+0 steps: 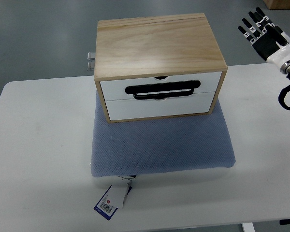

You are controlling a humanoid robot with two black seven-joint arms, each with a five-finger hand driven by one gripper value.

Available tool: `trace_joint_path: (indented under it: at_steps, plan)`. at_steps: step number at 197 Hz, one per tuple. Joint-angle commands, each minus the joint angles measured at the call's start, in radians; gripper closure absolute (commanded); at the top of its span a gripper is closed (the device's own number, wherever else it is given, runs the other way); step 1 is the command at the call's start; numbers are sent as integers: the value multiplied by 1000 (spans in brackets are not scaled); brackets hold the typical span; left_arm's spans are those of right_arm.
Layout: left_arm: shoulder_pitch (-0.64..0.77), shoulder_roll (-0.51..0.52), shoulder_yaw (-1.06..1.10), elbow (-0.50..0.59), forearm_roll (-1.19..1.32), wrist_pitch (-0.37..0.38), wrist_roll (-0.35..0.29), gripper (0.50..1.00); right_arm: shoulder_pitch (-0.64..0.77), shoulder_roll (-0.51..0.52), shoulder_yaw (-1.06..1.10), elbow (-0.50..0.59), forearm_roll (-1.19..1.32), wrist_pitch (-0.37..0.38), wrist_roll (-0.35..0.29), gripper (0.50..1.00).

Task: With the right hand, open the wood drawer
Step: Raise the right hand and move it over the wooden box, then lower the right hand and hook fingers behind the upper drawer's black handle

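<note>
A wooden drawer box (pixel 157 46) with two white drawer fronts sits on a blue-grey cushion (pixel 162 142) at the middle of the white table (pixel 38 159). A black handle (pixel 163 90) lies across the seam between the upper drawer (pixel 159 82) and lower drawer (pixel 159 107). Both drawers look closed. My right hand (pixel 261 26) is raised at the upper right, well to the right of the box and apart from it, fingers spread and empty. The left arm is not in view.
A price tag (pixel 112 200) hangs off the cushion's front edge onto the table. A metal fitting (pixel 91 60) shows behind the box at its left. A cardboard box corner (pixel 282 4) sits at the top right. Grey floor lies beyond the table.
</note>
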Motion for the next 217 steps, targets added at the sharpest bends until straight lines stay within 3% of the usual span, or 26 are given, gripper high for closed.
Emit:
trace_joint_path:
  at_steps: [1,19,20,33,44,45,55,65,66,81,98,99,104,114,115,128,161,191,192,196,217]
  plan:
    - [0,0,0,-2,4,1,3,500,96,-109,-113,60,-61,-1,-56,556]
    - [-2,0,0,-2,4,-1,3,500,136,-158,-173,106,-102,-1,-80,556]
    - [-2,0,0,-2,4,1,3,500,190,-215,-258,174,-171,-1,-99,556]
    - [-6,0,0,-2,4,-1,3,500,271,-288,-363,276,-272,1,-114,556]
    - [-6,0,0,-2,4,-1,3,500,271,-288,-363,276,-273,1,-114,556]
    - [-8,0,0,-3,4,-1,3,500,341,-343,-451,367,-351,1,-142,558]
    - [-10,0,0,-3,5,-1,4,500,427,-388,-547,460,-406,1,-200,558]
    - [-10,0,0,-3,6,-1,4,500,427,-388,-547,460,-406,1,-200,558]
    - [-11,0,0,-5,6,-1,4,500,523,-412,-655,531,-421,1,-278,558]
    - [-13,0,0,-15,4,-1,6,500,691,-421,-834,604,-417,-1,-387,560]
    - [-14,0,0,-18,4,-1,6,500,762,-418,-903,626,-417,-1,-419,560]
    - [-14,0,0,-20,4,-1,6,500,859,-408,-1005,665,-412,-1,-462,560]
    - [-14,0,0,-20,6,-1,6,500,896,-405,-1040,686,-408,-1,-478,562]
    - [-14,0,0,-20,6,-1,6,500,897,-405,-1040,686,-408,-1,-478,562]
    - [-14,0,2,-20,6,-1,6,500,969,-379,-1108,742,-397,1,-517,562]
    - [-14,0,2,-20,6,-1,6,500,1044,-334,-1182,810,-372,-2,-582,564]
    - [-14,0,2,-20,4,-1,6,500,1154,-214,-1307,900,-262,-120,-582,570]
    - [-14,0,2,-20,4,-1,6,500,1159,-145,-1340,920,-174,-186,-582,570]
    - [-14,0,2,-20,4,-1,6,500,1153,-110,-1363,929,-156,-235,-582,570]
    - [-14,0,2,-20,4,-1,6,500,1148,-98,-1370,934,-153,-254,-582,570]
    - [-14,0,3,-20,4,-1,6,500,1114,-73,-1377,959,-138,-295,-582,570]
